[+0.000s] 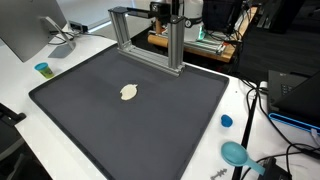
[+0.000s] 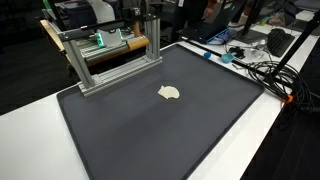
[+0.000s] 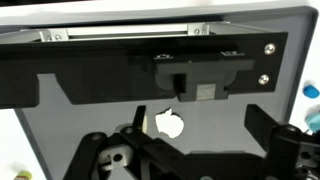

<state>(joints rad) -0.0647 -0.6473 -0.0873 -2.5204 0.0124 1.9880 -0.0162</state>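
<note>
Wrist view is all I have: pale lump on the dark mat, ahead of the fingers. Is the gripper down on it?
Observer: No. In both exterior views the pale lump lies alone in the middle of the mat with nothing touching it. The gripper shows in neither of them.
Operator: What's that metal thing past it?
Observer: An aluminium frame, two upright posts with a top bar, standing at one edge of the mat, well apart from the lump.
Operator: Clutter off the mat?
Observer: A tangle of cables lies on the white table beside one mat edge.
</note>
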